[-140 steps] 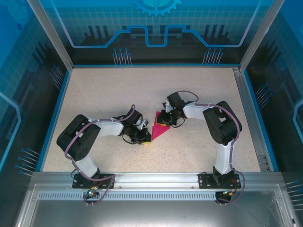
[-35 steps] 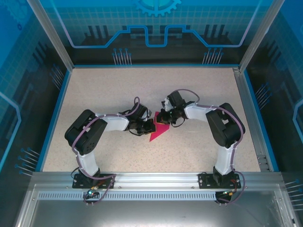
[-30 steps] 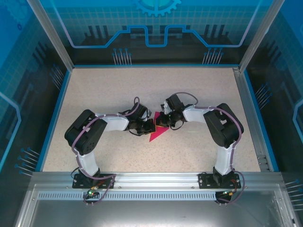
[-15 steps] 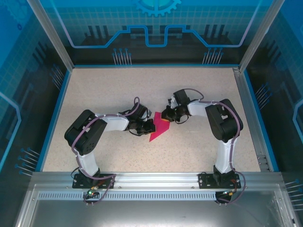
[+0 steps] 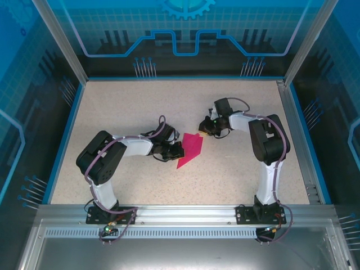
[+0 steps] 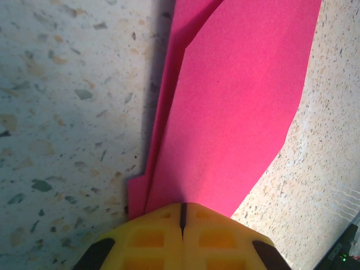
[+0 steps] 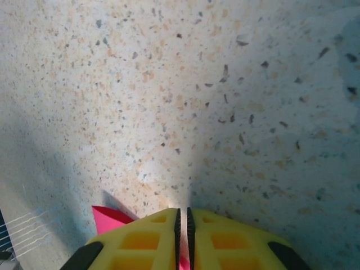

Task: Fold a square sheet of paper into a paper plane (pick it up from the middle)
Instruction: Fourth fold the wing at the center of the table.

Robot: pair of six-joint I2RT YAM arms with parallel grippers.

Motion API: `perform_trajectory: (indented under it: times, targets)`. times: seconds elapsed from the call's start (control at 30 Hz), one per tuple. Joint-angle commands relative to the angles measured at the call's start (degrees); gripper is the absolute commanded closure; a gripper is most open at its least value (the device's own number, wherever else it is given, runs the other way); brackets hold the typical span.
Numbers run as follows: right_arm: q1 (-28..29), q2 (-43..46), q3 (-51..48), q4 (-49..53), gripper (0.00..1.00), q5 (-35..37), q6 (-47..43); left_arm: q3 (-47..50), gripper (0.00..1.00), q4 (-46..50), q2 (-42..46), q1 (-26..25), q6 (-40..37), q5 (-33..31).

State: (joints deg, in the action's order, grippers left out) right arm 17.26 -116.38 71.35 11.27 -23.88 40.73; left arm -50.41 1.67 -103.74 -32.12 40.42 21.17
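**Plainly, one claw has the paper**

Down on the speckled table [image 5: 129,107] the pink paper [image 5: 191,148] lies folded into a narrow, layered shape between the two arms. The left gripper [image 5: 179,151] is closed on its near-left edge; from the wrist view the yellow fingers [image 6: 152,239] meet with the paper running under them. The right gripper [image 5: 204,128] sits just beyond the paper's far corner, its fingers [image 7: 140,239] pressed to a thin slit, holding nothing.

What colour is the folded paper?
Magenta-pink. The folded paper shows best in the left wrist view.
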Motion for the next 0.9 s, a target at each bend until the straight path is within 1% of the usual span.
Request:
perform_trajectory:
  times: [0.0,0.2,0.37,0.5,0.7,0.87]
  targets:
    - [1.41,5.92,0.20,1.39,0.84,-0.28,-1.84,2.17,0.98,11.41,-1.42,-0.01,-1.05,-4.60]
    - [6.29,7.49,-3.66,0.10,0.84,-1.70,-1.44,1.05,0.97,12.12,-0.90,-0.03,-1.10,-4.32]
    - [9.22,4.98,-6.18,-1.27,0.85,-1.07,-0.56,0.46,0.97,12.39,-0.15,-0.05,-1.06,-3.77]
    - [9.79,2.93,-8.13,-3.29,0.89,-1.26,0.48,-0.13,0.96,12.84,0.33,-0.05,-1.22,-3.33]
    - [9.84,1.25,-9.64,-3.31,0.91,0.14,0.17,-1.57,0.95,13.45,1.61,0.01,-0.96,-2.26]
    - [9.80,0.52,-10.52,-3.45,0.92,0.33,0.05,-4.78,0.89,14.43,4.53,0.04,-0.98,0.20]
